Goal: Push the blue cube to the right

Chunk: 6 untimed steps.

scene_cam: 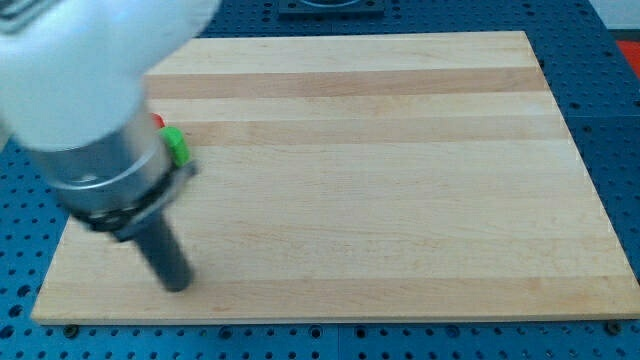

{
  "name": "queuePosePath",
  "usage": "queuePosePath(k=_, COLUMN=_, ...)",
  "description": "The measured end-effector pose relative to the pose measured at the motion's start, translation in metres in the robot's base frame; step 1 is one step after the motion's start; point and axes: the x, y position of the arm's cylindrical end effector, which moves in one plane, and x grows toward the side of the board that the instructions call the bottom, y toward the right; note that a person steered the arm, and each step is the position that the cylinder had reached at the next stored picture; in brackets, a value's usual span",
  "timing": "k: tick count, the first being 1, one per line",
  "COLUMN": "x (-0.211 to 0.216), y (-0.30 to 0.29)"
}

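Item: wooden board [400, 180], pale, made of glued strips whose seams run from the view's left to the view's right. It lies on a blue perforated table [610, 100], which shows around the board's edges on all sides.

Item: robot arm [80, 90], white and blurred, fills the view's top left corner. Below the white part sits a grey metal collar [110, 180], then a dark mount, then the dark rod [162, 250], tilted down toward the view's right.

Item: my tip [178, 285], the rod's lower end. It sits on the board near the view's bottom left, close to the board's lower edge. The arm carries no pincer; it ends in this bare rod, which holds nothing, so no opening can be told.

Item: green block [176, 146], shape not clear, partly covered by the arm. It lies near the board's left edge, above my tip in the view and apart from it.

Item: red block [157, 121], only a sliver showing at the arm's edge, just above and to the left of the green block. Shape cannot be told.

Item: blue cube. It does not show in the view; its place cannot be told, and the arm hides part of the board's left side.
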Motion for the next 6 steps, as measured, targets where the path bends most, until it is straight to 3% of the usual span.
queuePosePath(k=1, x=0.012, y=-0.096)
queuePosePath(k=2, x=-0.009, y=-0.119)
queuePosePath(k=4, x=-0.130, y=-0.102)
queuePosePath(k=5, x=-0.166, y=-0.071)
queuePosePath(k=6, x=-0.170, y=0.015)
